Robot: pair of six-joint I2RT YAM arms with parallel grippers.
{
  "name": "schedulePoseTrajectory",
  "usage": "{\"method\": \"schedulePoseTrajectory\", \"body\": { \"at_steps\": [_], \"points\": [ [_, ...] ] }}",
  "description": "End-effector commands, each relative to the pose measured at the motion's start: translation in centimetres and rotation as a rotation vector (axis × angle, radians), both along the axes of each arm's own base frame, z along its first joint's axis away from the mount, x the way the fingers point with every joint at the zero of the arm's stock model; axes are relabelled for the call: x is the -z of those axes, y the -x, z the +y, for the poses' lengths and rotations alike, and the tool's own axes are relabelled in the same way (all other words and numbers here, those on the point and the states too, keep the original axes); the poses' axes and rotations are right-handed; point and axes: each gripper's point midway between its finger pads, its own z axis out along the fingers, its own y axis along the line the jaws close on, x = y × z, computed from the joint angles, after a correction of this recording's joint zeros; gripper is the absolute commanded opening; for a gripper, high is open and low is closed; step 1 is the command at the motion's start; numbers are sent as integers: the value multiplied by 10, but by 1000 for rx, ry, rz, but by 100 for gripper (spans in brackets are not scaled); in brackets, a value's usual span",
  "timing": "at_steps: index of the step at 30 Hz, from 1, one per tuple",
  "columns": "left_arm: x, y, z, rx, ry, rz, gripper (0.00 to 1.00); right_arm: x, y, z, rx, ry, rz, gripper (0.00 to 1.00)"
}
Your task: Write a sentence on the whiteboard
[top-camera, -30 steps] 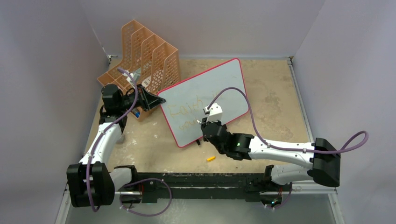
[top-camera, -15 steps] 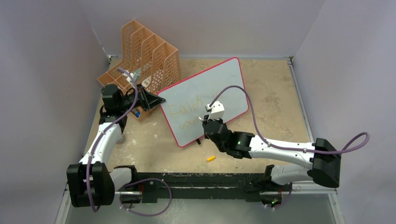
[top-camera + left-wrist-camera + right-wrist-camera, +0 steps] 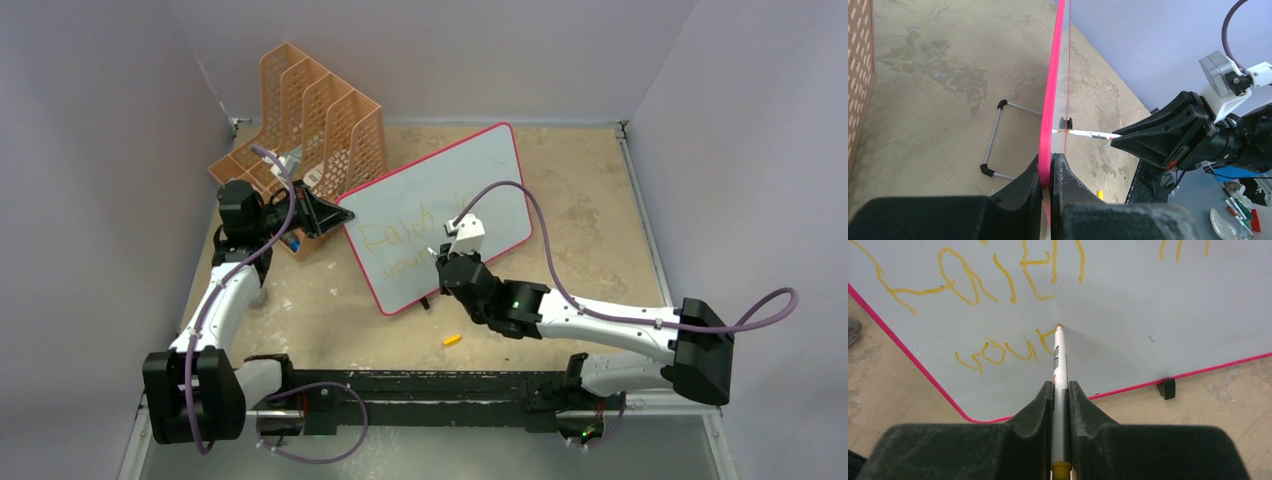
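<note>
The whiteboard point(image 3: 470, 180) stands tilted on the table, pale with a pink frame point(image 3: 1053, 85). My left gripper point(image 3: 331, 214) is shut on its left edge point(image 3: 1048, 172). On the board point(image 3: 1133, 295) is the sentence point(image 3: 398, 238) in thin yellow-orange strokes: "Faith" point(image 3: 998, 275) with more letters to its right on the upper line, "your" point(image 3: 998, 352) on the lower line. My right gripper point(image 3: 441, 263) is shut on a white marker point(image 3: 1059, 365). The marker's orange tip touches the board just after "your". From the left wrist, the marker point(image 3: 1088, 134) meets the board's face.
An orange perforated file rack point(image 3: 318, 120) stands behind the left gripper, close to the board's left corner. A yellow marker cap point(image 3: 452, 340) lies on the table below the board. The board's wire stand point(image 3: 996, 140) and a black foot point(image 3: 1166, 388) rest on the table.
My right gripper has shifted slightly to the right along the lower line with the marker on the board. The left arm and the board have not moved.
</note>
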Motion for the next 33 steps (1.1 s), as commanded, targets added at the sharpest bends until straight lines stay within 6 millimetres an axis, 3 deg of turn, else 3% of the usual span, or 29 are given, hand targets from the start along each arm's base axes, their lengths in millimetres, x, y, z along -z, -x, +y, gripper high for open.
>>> {"method": "schedulePoseTrajectory", "body": {
  "at_steps": [1, 16, 33],
  "points": [
    [-11, -12, 7, -29, -56, -127, 0, -32, -3, -3, 15, -76, -40, 0],
    [-10, -13, 7, -25, -61, -124, 0, -22, -2, -36, 66, -45, -16, 0],
    [-10, -12, 7, -21, -59, -122, 0, -18, -7, -40, 70, -59, -12, 0]
  ]
}}
